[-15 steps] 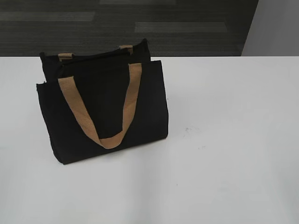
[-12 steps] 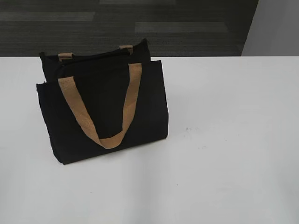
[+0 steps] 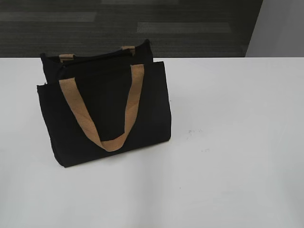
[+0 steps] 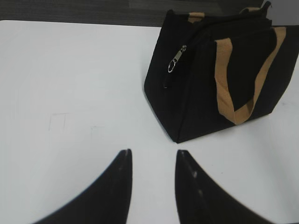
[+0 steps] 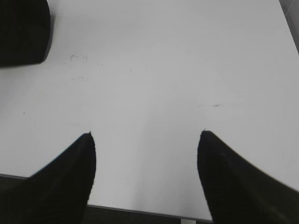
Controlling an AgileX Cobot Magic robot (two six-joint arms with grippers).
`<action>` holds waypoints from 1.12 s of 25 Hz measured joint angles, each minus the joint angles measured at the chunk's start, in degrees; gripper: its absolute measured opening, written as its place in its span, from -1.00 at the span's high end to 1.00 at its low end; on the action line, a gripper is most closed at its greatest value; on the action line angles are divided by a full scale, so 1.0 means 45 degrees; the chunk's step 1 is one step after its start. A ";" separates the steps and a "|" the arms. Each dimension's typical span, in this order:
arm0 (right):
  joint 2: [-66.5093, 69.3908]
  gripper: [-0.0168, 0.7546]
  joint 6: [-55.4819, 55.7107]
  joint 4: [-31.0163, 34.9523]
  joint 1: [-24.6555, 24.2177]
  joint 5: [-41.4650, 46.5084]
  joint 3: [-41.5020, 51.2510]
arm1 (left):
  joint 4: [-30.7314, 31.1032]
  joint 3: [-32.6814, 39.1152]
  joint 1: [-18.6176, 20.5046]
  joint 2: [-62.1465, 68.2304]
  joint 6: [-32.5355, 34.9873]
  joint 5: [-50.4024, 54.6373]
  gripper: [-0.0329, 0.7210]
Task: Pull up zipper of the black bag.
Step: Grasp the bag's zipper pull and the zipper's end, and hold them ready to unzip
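Observation:
The black bag (image 3: 104, 109) stands upright on the left part of the white table (image 3: 228, 142), with a tan handle (image 3: 111, 142) hanging over its front. It also shows in the left wrist view (image 4: 219, 74), where the zipper's silvery pull (image 4: 176, 59) hangs on the bag's near end panel. My left gripper (image 4: 152, 156) is partly open and empty, well above the table, well short of the bag. My right gripper (image 5: 145, 135) is open and empty near the table's front edge; a corner of the bag (image 5: 23, 32) shows at its upper left. Neither gripper shows in the exterior view.
Dark carpet (image 3: 118, 23) lies beyond the table's far edge. A grey wall (image 3: 280, 28) stands at the back right. Faint scuff marks (image 3: 194, 132) dot the table right of the bag. The table's front edge (image 5: 140, 211) runs below my right gripper.

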 joint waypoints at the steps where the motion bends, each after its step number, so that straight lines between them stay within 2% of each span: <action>1: 0.0000 -0.41 0.0000 0.0000 0.0000 0.0000 0.0000 | 0.0000 0.0000 0.0000 0.0000 0.0000 0.0000 0.28; 28: 0.0000 -0.41 -0.0014 0.0000 0.0000 0.0000 0.0000 | 0.0011 0.0000 0.0000 0.0000 0.0000 0.0000 0.26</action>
